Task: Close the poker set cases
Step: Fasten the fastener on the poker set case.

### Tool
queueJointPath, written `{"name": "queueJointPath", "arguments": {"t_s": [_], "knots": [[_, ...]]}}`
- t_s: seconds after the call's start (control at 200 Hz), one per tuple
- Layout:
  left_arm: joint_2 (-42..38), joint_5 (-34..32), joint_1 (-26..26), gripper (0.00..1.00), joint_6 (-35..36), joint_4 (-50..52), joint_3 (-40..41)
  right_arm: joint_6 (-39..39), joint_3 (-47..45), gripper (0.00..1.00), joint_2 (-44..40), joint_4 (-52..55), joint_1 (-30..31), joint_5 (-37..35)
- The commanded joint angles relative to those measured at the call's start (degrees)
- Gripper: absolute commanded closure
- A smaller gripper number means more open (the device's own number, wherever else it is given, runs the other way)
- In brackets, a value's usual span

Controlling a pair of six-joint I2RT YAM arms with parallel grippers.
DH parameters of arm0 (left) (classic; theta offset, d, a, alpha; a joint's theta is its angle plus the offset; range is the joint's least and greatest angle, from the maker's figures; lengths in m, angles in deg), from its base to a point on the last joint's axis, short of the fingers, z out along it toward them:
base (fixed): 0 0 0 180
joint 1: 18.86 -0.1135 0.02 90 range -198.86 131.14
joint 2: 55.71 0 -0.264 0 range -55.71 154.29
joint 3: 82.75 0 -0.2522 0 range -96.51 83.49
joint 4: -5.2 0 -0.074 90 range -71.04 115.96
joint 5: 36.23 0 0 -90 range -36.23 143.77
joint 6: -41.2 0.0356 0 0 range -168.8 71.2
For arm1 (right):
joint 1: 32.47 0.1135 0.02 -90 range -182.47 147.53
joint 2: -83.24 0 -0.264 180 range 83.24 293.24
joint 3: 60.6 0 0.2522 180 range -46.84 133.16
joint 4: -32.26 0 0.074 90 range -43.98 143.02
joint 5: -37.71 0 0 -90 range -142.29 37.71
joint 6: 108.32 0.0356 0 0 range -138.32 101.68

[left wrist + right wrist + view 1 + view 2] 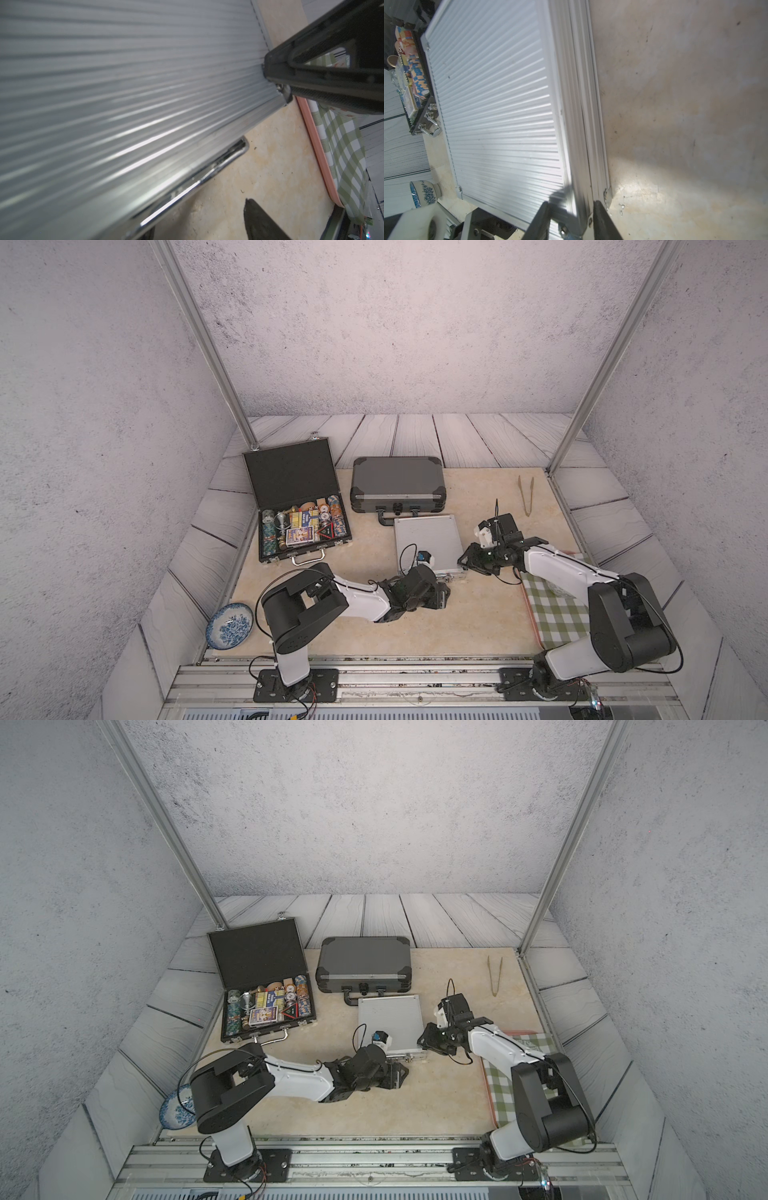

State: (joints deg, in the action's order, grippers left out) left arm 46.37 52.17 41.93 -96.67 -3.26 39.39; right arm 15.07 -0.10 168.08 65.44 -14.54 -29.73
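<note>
**Q:** Where does the small silver ribbed aluminium case [428, 539] lie relative to the two claws?

**A:** It lies flat at mid-table with its lid down, just in front of the large dark-grey ribbed case [397, 481] with black corners, which is also closed. The right gripper [465, 562] is at the silver case's near right corner. The left gripper [444, 596] is at its near edge, beside the chrome handle [187, 187].

**Q:** State of each claw?

**A:** Right: clamped on that corner. The right wrist view shows one finger [539, 220] on the lid and the other against the base wall, with the corner filling the gap. Left: jaws apart. The left wrist view shows one fingertip [257, 216] free above the beige table surface [270, 166], touching neither case nor handle.

**Q:** The third case?

**A:** The flat black textured case [291, 477] with a metal handle stands open at the left, lid raised, holding poker chips [337, 516] and card packs [300, 536].

**Q:** What does one view add?

**A:** Only the top views show all three cases and the wooden tongs [525, 495] at far right. The left wrist view and both top views show a pink tray rim [311, 135] under the green-check cloth [342, 149]. The right wrist view alone shows lid and base meeting along the silver case's side. The blue-and-white bowl [423, 193] appears there and in both top views.
</note>
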Motion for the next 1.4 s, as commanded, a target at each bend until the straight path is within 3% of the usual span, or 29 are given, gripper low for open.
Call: {"name": "queueJointPath", "arguments": {"t_s": [0.0,0.18,0.736,1.396], "knots": [[-1.62,-15.96,-1.01,0.30,1.88,6.50,-2.37,-0.74,-2.58,0.64,0.42,5.29,0.21,-1.65],[1.63,-20.76,-0.24,0.29,3.00,15.11,-8.24,-0.40,-2.36,0.64,0.75,4.81,0.30,-1.39],[6.26,-17.18,-0.15,0.28,0.83,18.54,-12.64,-0.29,-2.88,0.64,0.75,3.96,0.25,-0.76],[3.82,-11.12,-1.39,0.30,-6.37,-1.43,-3.37,-0.70,-3.68,0.64,0.46,3.87,0.25,-0.61]]}}
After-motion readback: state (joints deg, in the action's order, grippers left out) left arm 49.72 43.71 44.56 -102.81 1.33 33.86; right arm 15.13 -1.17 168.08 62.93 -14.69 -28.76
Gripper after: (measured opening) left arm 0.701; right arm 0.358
